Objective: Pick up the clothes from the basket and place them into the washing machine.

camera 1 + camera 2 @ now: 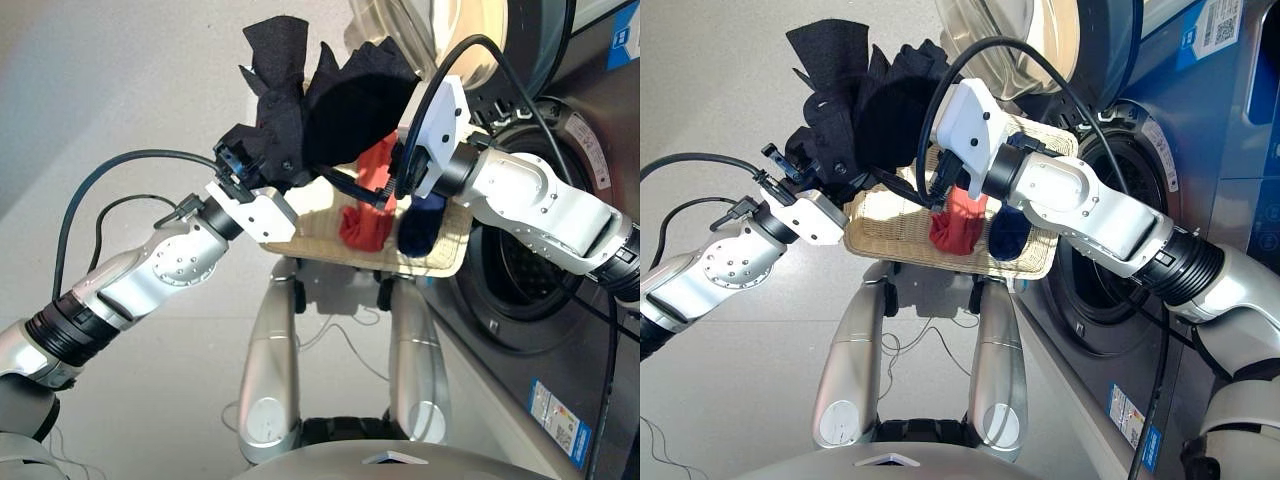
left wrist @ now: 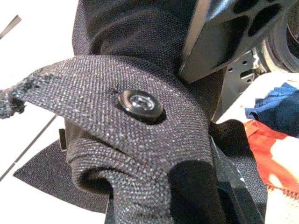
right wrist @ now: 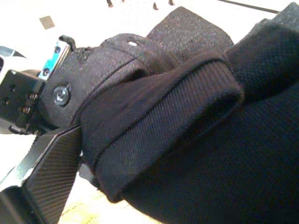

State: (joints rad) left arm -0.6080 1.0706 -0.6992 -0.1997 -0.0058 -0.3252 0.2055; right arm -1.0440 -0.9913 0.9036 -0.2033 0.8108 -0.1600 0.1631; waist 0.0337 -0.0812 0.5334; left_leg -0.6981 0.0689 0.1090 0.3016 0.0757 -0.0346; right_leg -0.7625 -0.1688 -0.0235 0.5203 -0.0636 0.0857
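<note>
Nearest the wrist cameras we see the black garment (image 2: 140, 154), its weave filling both views, with a dark button (image 2: 139, 103) on a curved flap. In the head views both arms meet above the basket (image 1: 890, 225). The left gripper (image 1: 243, 172) is clamped on the garment's lower end; the right gripper (image 1: 945, 190) is at the edge of the same cloth, and we cannot tell how its fingers stand. The garment hangs bunched between them, clear of the basket, its long axis running from the left gripper up and across to the washer (image 1: 560, 330), with a loose corner pointing upward. The red garment (image 1: 367, 215) and the navy garment (image 1: 420, 222) lie side by side in the basket, partly hidden by the right wrist. The glass door (image 1: 470, 40) stands open behind the cloth, and the porthole (image 1: 520, 270) lies beside the basket, crossed by the right forearm.
</note>
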